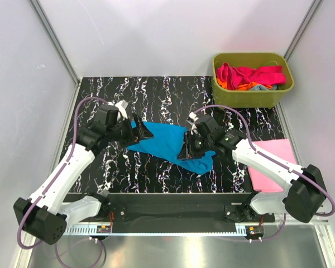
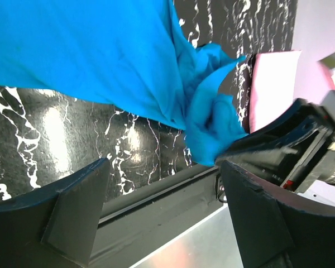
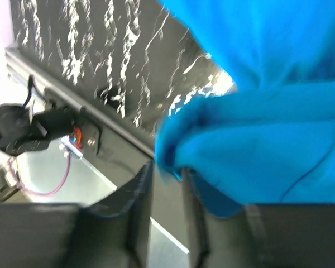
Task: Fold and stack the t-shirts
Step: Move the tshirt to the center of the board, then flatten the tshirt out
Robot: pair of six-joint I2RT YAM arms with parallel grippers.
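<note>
A bright cyan-blue t-shirt (image 1: 166,142) lies partly spread and rumpled on the black marbled table (image 1: 128,167). My left gripper (image 1: 139,132) is at its left edge, with the jaws wide apart and nothing between them (image 2: 162,206). The shirt (image 2: 100,50) lies beyond the fingertips. My right gripper (image 1: 188,149) is at the shirt's bunched near-right part. Its jaws (image 3: 167,184) stand close together with the shirt's edge (image 3: 251,151) caught between the tips and draped over one finger. A folded light pink t-shirt (image 1: 273,164) lies flat at the right.
An olive-green tub (image 1: 252,92) stands at the back right and holds magenta (image 1: 251,74), orange and grey-blue shirts. White walls enclose the table. The table's near edge and a metal rail (image 1: 173,229) run just beyond both grippers.
</note>
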